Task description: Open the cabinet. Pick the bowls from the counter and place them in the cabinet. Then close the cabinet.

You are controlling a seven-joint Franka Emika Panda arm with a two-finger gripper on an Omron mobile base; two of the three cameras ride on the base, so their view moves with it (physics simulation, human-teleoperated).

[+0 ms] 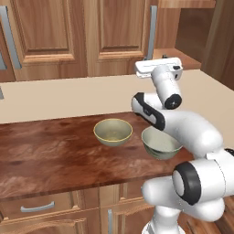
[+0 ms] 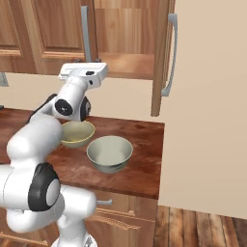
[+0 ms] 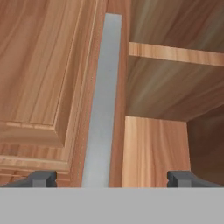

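The cabinet's right door (image 2: 161, 58) stands swung open, its grey handle (image 2: 171, 53) facing out, and the wooden shelf (image 2: 128, 65) inside is bare. The left door (image 1: 119, 27) is closed. My gripper (image 3: 112, 178) is open and holds nothing, raised in front of the closed door's bar handle (image 3: 103, 100) with the open compartment (image 3: 175, 96) to the right. The white hand (image 1: 158, 68) hangs above the bowls. On the counter (image 1: 55, 155) sit the beige-olive bowl (image 1: 113, 131) and, to its right, the grey-green bowl (image 1: 160, 144), partly behind my arm.
Another wall cabinet door with a grey handle (image 1: 9, 32) lies to the left. Drawer units (image 1: 36, 208) sit under the counter. A tall beige wall (image 2: 212, 120) runs behind the counter and on past its right end, close to the open door.
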